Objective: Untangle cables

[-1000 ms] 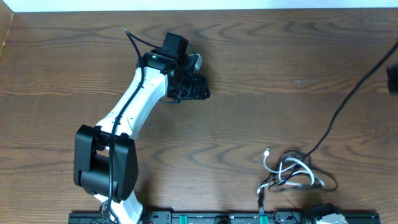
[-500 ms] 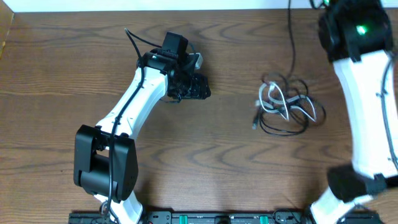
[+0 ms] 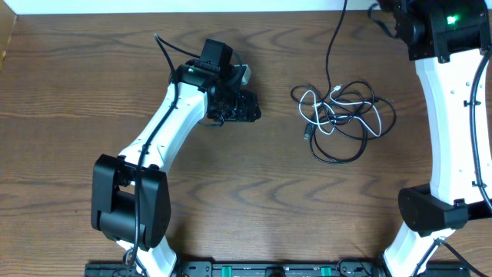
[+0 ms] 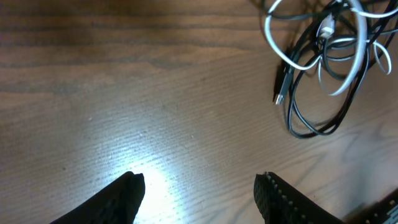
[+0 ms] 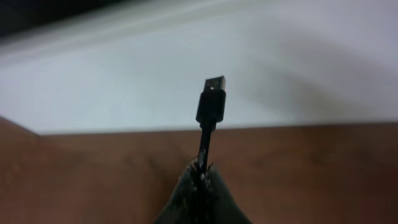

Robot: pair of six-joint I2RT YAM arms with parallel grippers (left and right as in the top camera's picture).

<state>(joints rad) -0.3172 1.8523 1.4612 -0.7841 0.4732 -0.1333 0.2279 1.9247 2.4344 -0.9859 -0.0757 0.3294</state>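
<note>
A tangle of cables (image 3: 342, 123) lies right of the table's middle: thin black loops (image 3: 336, 158) wound with one white cord (image 3: 379, 123). One black strand (image 3: 332, 46) rises from the tangle to the far edge. In the right wrist view my right gripper (image 5: 204, 174) is shut on that black cable just below its USB plug (image 5: 211, 99); in the overhead view its fingers are past the top edge. My left gripper (image 3: 240, 108) is open and empty, low over the wood left of the tangle. The left wrist view shows its open fingers (image 4: 199, 190) and the tangle (image 4: 323, 62) ahead on the right.
The white right arm (image 3: 453, 115) stands along the right side. The left arm (image 3: 161, 131) stretches from the front left. A white wall (image 5: 249, 56) runs beyond the table's far edge. A black rail (image 3: 269, 269) lies along the front edge.
The right arm has swung to the far edge with the black cable, dragging the tangle from the front right to mid-table, where it has spread out. The left arm has not moved.
</note>
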